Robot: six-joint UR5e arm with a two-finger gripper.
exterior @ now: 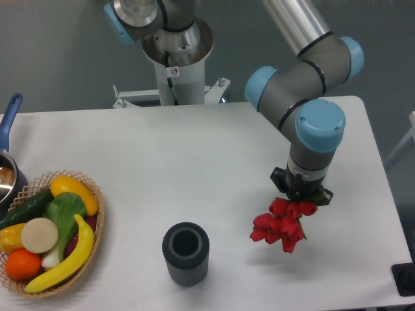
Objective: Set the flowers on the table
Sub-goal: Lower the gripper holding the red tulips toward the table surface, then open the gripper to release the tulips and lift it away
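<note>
Evidently unfinished: the gripper (pixel 300 194), at four o'clock on the table (pixel 194 162), grips the flowers (pixel 283 225) by their hidden stems, buds hanging above the surface; release remains.

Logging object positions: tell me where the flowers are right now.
The flowers are at the right of the camera view, held at the gripper over the table, right of the dark ribbed cylinder.

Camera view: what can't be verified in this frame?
- Flowers: stems covered by the gripper and buds; contact with the table can't be judged.
- Pot: cut off by the left edge.
- Dark object: cropped at the lower-right corner, unidentifiable.
</note>
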